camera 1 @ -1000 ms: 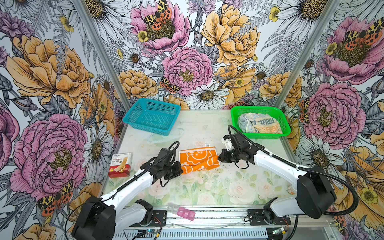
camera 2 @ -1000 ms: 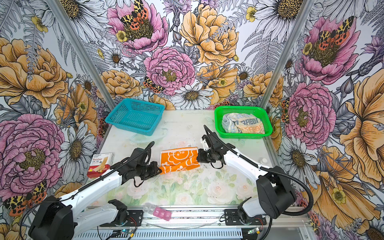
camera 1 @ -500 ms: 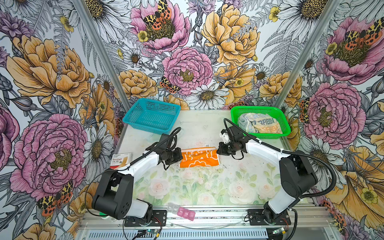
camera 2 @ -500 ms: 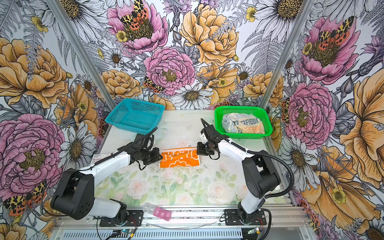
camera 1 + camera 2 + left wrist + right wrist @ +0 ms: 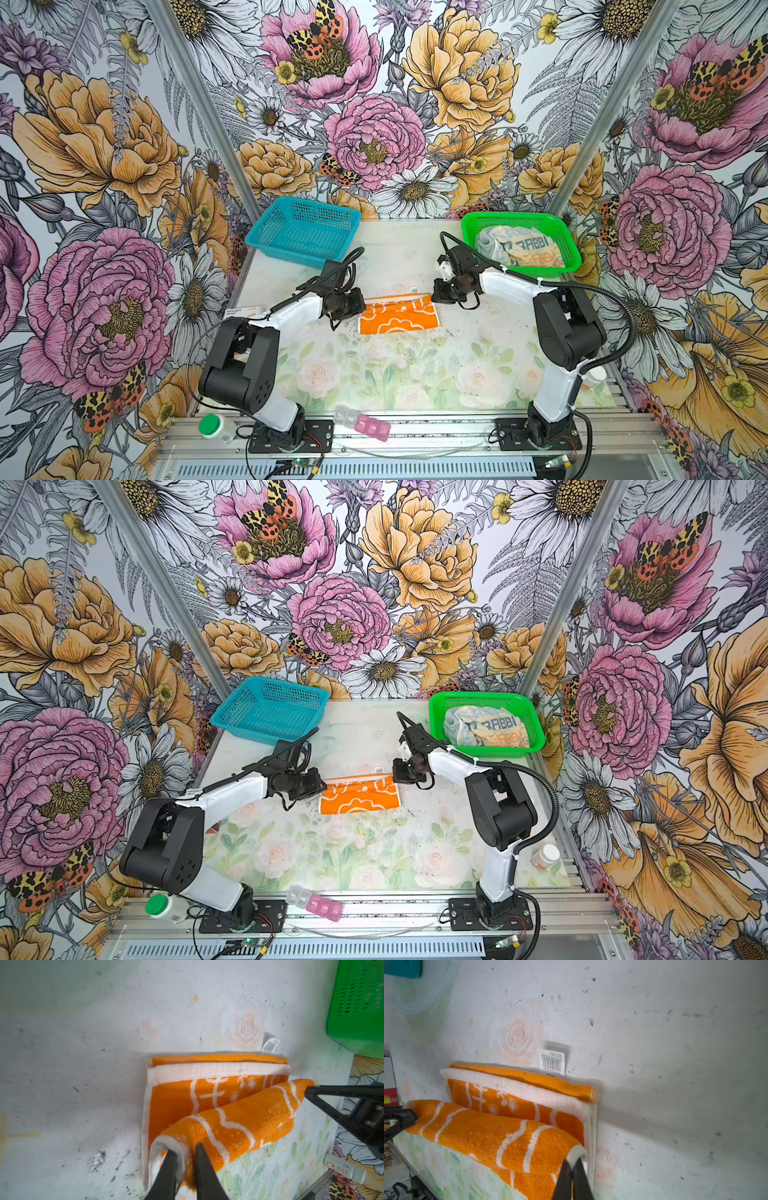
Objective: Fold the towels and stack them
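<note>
tabletop [image 5: 415, 374] scuffed, walls [image 5: 374, 124] floral; left gripper [image 5: 184, 1148] ajar round orange towel [image 5: 239, 1126], right gripper [image 5: 572, 1160] clamped.

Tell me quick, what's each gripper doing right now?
Left gripper: fingers slightly apart around a corner of the orange towel; cannot tell if it grips.
Right gripper: closed on the towel's other raised corner.

Two towels [image 5: 397, 319], two baskets [image 5: 266, 243], two claws [image 5: 432, 296], two bottles [image 5: 216, 427]

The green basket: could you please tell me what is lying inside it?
A crumpled striped towel with lettering fills the green basket, with pale grey cloth bunched at one end. The basket floor and anything under the bundle are covered.
</note>
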